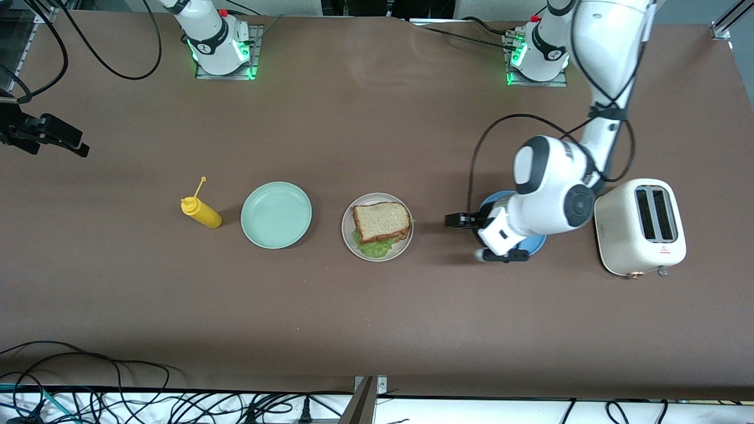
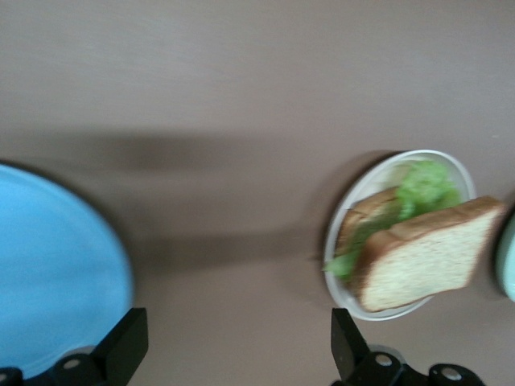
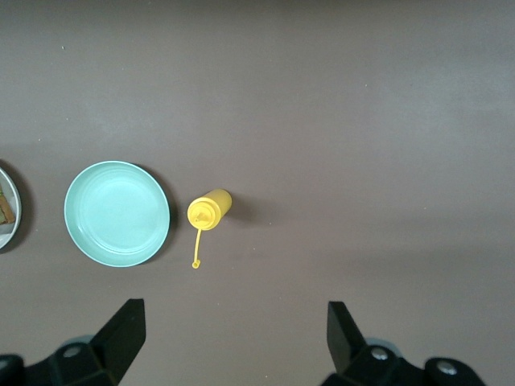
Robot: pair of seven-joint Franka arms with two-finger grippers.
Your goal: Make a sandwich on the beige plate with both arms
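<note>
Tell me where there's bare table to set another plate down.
Widest bare stretch: the table nearer the front camera than the row of mustard bottle, mint-green plate, beige plate and toaster. Also bare between that row and the arm bases. Crowded: around the blue plate, under the open left gripper.

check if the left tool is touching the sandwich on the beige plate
Apart. The left wrist view shows the left tool open over bare table, with brown tabletop between its fingers and the brown-bread lettuce sandwich on the round beige plate.
</note>
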